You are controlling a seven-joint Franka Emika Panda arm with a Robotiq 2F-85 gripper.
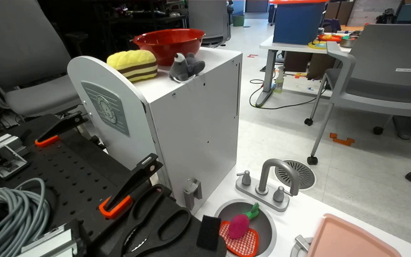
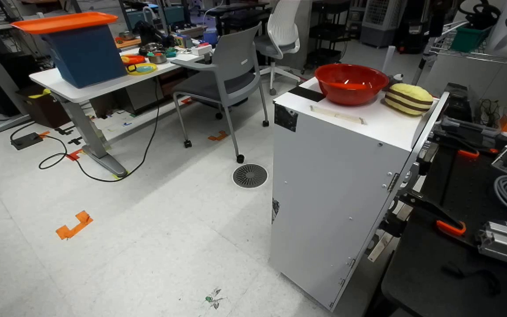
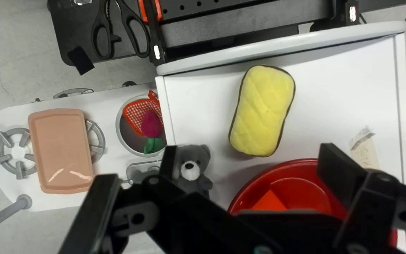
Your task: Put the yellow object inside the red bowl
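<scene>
1. Just beside the red bowl (image 3: pixel 305 194) lies the yellow object (image 3: pixel 263 111), one end toward the bowl's rim.
2. Its long axis runs roughly across the spread of the pincer (image 3: pixel 250 158), whose jaws stand wide, holding nothing.
3. Ahead of the pincer, which overlaps the bowl in the wrist view, the yellow object lies beyond the rim.

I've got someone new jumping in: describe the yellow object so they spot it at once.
Find the tall white cabinet; its top holds a wide red bowl. Between the bowl and the cabinet's curved panel lies the yellow object, oblong and soft-looking, with brown stripes along its side. Its quilted yellow top sets it apart from the glossy bowl and the grey bear.
</scene>
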